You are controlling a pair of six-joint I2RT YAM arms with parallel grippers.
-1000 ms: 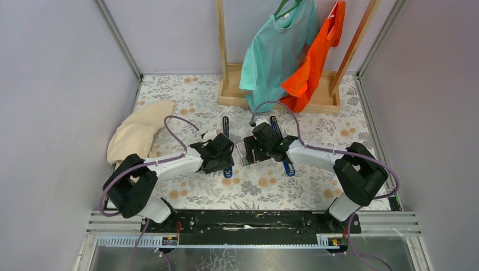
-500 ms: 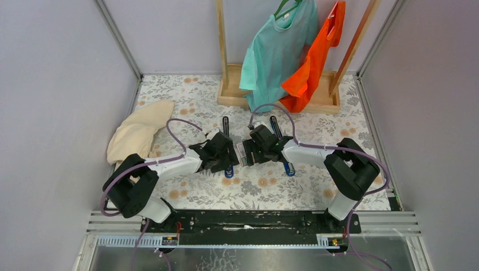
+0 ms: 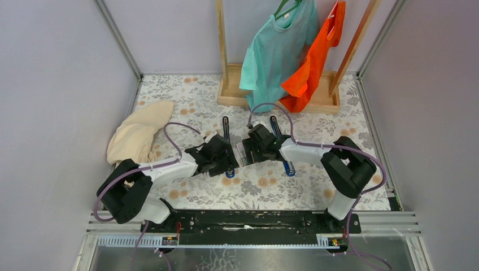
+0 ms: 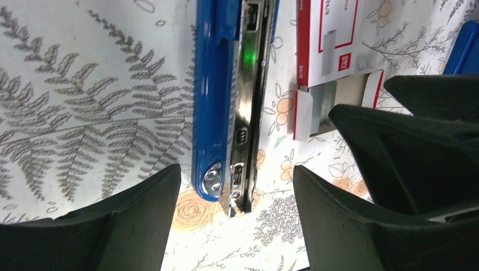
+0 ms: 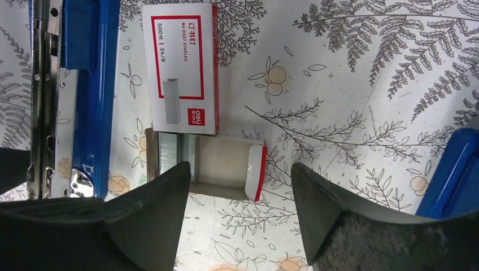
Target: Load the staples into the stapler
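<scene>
The stapler lies swung open on the floral cloth, its blue arm beside its bare metal channel. My left gripper stands open just short of its near end, one finger on each side, touching nothing. Right of it lies the red-and-white staple box with its tray slid out. The staples sit as a silvery-grey block at the tray's left end. My right gripper is open just short of the tray and holds nothing. From above, both grippers meet round the box.
A second blue stapler lies right of the box, under my right arm. A wooden rack with a teal and an orange shirt stands at the back. A cream cloth lies at the left.
My right gripper has hardly moved sideways, staying by the box. My left arm has swung its elbow outward, its gripper staying at the stapler. Both stay open.
</scene>
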